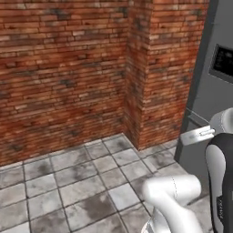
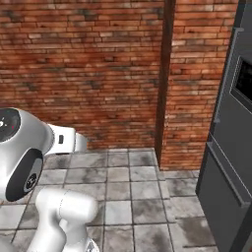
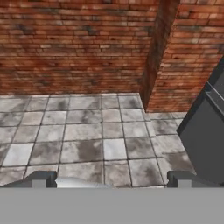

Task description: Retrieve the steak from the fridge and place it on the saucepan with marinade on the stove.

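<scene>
Grey stainless-steel fridge (image 2: 231, 147) with its dark display panel is seen shut at the right, beside the red brick wall (image 1: 63, 68); the steak is judged to lie inside. The end effector (image 3: 111, 180) is spread wide, empty, over the tiled floor (image 3: 87, 131). The approach is in hand; next, the door must be reached and opened.

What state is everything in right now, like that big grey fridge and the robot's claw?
fridge: door closed, standing at the right by the brick wall.
gripper: open, jaws wide apart, holding nothing, aimed at the tiled floor.
</scene>
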Robot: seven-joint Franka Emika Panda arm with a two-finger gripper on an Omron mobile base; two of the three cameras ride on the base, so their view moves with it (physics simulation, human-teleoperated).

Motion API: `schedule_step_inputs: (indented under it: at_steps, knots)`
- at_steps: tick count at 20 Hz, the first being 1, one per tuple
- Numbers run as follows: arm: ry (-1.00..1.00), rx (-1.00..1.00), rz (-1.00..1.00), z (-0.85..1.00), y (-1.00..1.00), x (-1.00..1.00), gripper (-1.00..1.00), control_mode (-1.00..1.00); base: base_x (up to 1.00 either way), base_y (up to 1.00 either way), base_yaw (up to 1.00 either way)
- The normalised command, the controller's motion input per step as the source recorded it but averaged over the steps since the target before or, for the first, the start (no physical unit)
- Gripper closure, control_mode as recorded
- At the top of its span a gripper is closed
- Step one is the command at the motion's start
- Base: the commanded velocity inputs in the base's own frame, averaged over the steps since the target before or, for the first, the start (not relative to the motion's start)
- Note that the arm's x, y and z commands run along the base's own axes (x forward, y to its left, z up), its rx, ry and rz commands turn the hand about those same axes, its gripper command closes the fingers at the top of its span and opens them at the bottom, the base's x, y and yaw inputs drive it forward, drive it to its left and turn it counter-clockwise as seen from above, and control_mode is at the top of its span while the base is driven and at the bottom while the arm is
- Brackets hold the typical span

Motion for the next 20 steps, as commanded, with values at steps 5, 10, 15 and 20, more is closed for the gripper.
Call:
schedule_step_inputs:
  at_steps: [5, 10, 15, 20]
  knots:
    - [0.00, 0.00, 0.00, 0.00, 0.00, 0.00, -1.00, 1.00, 0.70, 0.00, -0.41]
    - [0.00, 0.00, 0.00, 0.00, 0.00, 0.00, -1.00, 1.00, 0.59, 0.00, -0.42]
    - [0.00, 0.00, 0.00, 0.00, 0.00, 0.00, -1.00, 1.00, 0.82, 0.02, -0.40]
    - [0.00, 0.00, 0.00, 0.00, 0.00, 0.00, -1.00, 1.00, 1.00, 0.31, -0.19]
